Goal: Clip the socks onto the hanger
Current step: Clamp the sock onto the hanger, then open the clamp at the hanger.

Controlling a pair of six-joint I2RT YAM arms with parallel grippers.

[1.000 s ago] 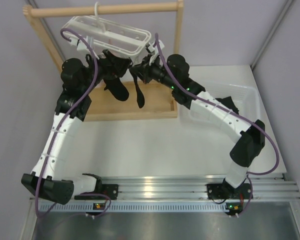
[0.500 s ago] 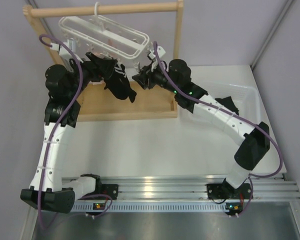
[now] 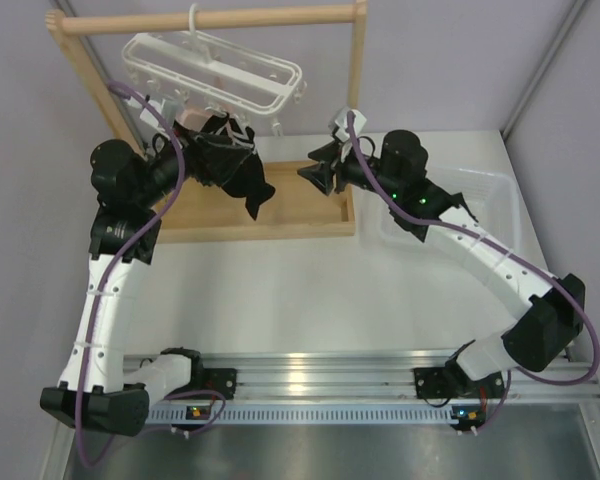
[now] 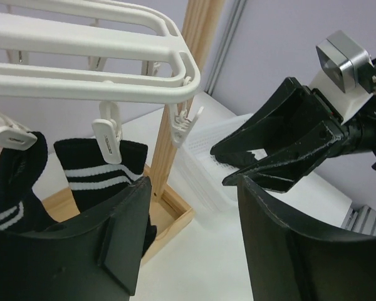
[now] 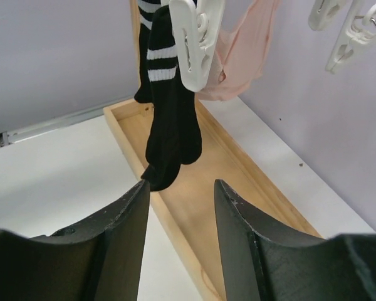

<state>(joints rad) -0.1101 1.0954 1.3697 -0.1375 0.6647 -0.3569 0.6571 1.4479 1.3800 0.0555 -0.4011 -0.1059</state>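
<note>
The white hanger (image 3: 215, 70) hangs by its hook from the wooden rod. Two black socks with white stripes (image 4: 94, 166) dangle from its clips (image 4: 108, 135), and in the top view they hang over the wooden base (image 3: 248, 185). My left gripper (image 4: 194, 188) sits just below the hanger frame (image 4: 81, 63), beside the socks, open and holding nothing. My right gripper (image 5: 182, 194) (image 3: 320, 172) is open and empty, set back to the right of the hanger. From there it faces the hanging socks (image 5: 172, 119) and a white clip (image 5: 197, 37).
A pale pink cloth (image 5: 244, 50) hangs behind the socks. The wooden rack (image 3: 210, 18) has a shallow tray base (image 3: 300, 215) under the hanger. A clear plastic bin (image 3: 485, 195) stands at the right, under the right arm. Spare clips (image 5: 351, 31) dangle nearby.
My right gripper has opened and drawn back to the right, away from the hanger. The left gripper has pulled back, its jaws a little narrower. The socks stay hanging from the clips.
</note>
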